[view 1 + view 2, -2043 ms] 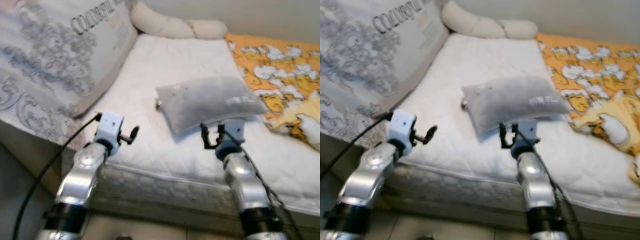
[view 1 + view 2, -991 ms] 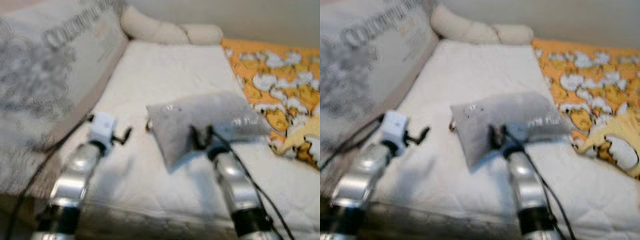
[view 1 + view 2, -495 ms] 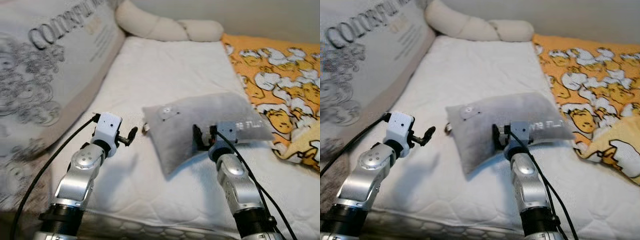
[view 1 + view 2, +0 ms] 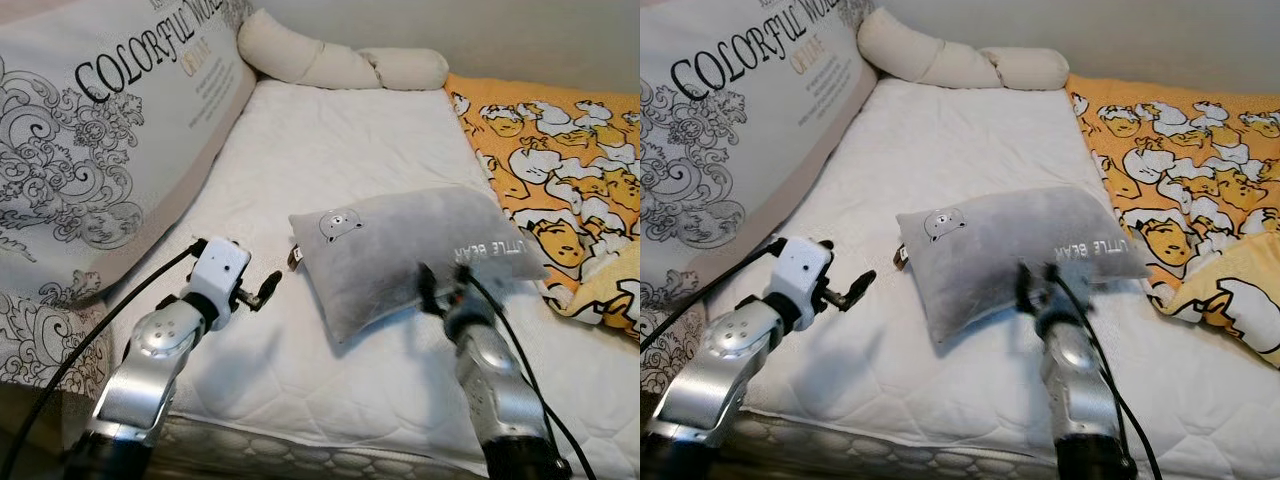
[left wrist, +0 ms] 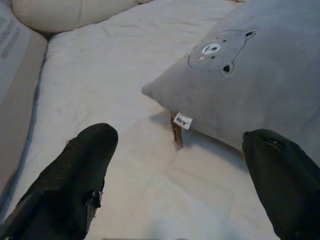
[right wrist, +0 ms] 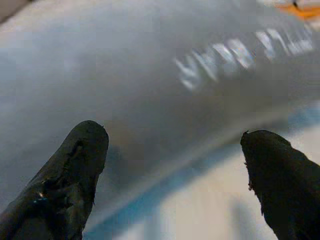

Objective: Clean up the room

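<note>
Left eye view: the grey bear pillow [image 4: 415,250] lies flat on the white mattress [image 4: 330,150], with its long axis slanting from the corner with the small tag, nearest the robot's left, away toward the orange duck blanket [image 4: 560,170] on the right. The right pincer [image 4: 440,290] sits at the pillow's near long edge, touching or almost touching it, so the right arm is clearly the closer one. The left pincer [image 4: 262,290] hovers over bare mattress just beside the tagged corner, apart from the pillow. A large printed cushion [image 4: 90,150] leans along the left side, and a cream bolster [image 4: 340,65] lies at the far end of the bed.

Right eye view: the same layout appears, and the lettering on the pillow's right end reads more plainly here. The right pincer's tips are blurred against the grey cloth.

Left wrist view: the left pincer's two black fingers [image 5: 75,175] stand wide apart and hold nothing. Between them lie the pillow's corner, its hanging tag and the bear face, details the head views give only small.

Right wrist view: the right pincer's fingers [image 6: 75,175] are spread wide, empty, with the pillow's rounded edge and blurred lettering directly ahead and very close. This suggests that a short push forward would bring the edge between them.
</note>
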Controlling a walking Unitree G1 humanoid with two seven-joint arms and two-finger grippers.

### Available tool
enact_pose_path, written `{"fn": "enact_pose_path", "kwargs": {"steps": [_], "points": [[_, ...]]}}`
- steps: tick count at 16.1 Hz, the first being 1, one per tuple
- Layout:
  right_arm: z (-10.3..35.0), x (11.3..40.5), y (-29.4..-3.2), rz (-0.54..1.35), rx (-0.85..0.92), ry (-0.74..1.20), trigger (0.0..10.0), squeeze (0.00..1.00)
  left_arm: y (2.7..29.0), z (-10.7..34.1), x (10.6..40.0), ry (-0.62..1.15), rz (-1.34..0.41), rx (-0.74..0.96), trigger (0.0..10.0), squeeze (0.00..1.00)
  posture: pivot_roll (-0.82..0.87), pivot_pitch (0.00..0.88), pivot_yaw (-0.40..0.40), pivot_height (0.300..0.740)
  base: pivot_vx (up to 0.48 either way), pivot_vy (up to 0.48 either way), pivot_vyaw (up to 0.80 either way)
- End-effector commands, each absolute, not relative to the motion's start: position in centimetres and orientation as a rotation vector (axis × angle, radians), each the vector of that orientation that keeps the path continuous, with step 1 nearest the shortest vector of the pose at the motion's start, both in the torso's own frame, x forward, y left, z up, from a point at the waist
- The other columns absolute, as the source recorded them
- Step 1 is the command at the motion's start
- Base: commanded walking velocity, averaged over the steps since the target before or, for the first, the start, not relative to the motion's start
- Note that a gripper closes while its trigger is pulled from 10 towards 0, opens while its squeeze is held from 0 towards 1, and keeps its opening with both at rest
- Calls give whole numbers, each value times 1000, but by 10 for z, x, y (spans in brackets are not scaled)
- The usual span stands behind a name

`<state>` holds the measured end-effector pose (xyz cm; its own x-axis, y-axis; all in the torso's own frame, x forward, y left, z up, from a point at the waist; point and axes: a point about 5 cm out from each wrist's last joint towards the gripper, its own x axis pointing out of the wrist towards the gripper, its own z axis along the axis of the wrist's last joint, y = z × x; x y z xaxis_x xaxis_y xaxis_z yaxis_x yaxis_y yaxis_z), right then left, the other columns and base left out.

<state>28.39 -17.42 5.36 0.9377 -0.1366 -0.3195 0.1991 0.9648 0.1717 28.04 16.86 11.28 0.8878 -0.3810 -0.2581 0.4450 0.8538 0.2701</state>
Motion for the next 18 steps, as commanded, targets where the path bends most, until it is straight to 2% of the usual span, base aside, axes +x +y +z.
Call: {"fn": "enact_pose_path", "kwargs": {"steps": [1, 3, 4, 6, 10, 11, 12, 13, 15, 16, 17, 18], "points": [[53, 284, -175, -182, 232, 325, 10000, 1000, 168, 115, 279, 192, -457, 336, 10000, 0, 10, 0, -32, 740, 0, 0, 0], [49, 288, -169, -148, 270, 369, 10000, 1000, 165, 114, 278, 187, -519, 386, 10000, 0, 21, 0, -38, 740, 0, 0, 0], [46, 295, -163, -152, 388, 410, 10000, 1000, 163, 116, 280, 180, -568, 402, 10000, 0, 26, 0, -39, 740, 0, 0, 0], [40, 301, -161, -170, 497, 443, 10000, 1000, 163, 119, 281, 173, -600, 414, 10000, 0, 25, 0, -25, 740, 0, 0, 0], [31, 324, -163, -248, 968, 437, 10000, 1000, 153, 125, 280, 160, -766, 401, 10000, 0, 46, 0, -4, 740, 0, 0, 0], [29, 325, -164, -268, 1022, 448, 10000, 984, 151, 125, 278, 166, -805, 399, 10000, 0, 55, 0, -7, 740, 0, 0, 0], [25, 325, -165, -315, 1057, 484, 10000, 286, 148, 125, 274, 178, -872, 404, 10000, 0, 66, 0, -12, 740, 0, 0, 0], [27, 329, -166, -332, 1089, 481, 10000, 0, 149, 125, 273, 185, -892, 413, 10000, 0, 83, 0, -19, 740, 0, 0, 0], [37, 337, -166, -314, 1149, 430, 10000, 0, 153, 127, 275, 185, -879, 416, 10000, 0, 91, 0, -22, 740, 0, 0, 0], [41, 341, -166, -302, 1111, 419, 3176, 0, 154, 126, 275, 190, -878, 420, 10000, 0, 97, 0, -20, 740, 0, 0, 0], [44, 344, -167, -291, 1087, 408, 0, 0, 155, 126, 274, 194, -882, 421, 10000, 0, 101, 0, -17, 740, 0, 0, 0], [47, 346, -167, -282, 1104, 389, 0, 0, 155, 125, 274, 197, -888, 423, 10000, 0, 107, 0, -19, 740, 0, 0, 0]]}}
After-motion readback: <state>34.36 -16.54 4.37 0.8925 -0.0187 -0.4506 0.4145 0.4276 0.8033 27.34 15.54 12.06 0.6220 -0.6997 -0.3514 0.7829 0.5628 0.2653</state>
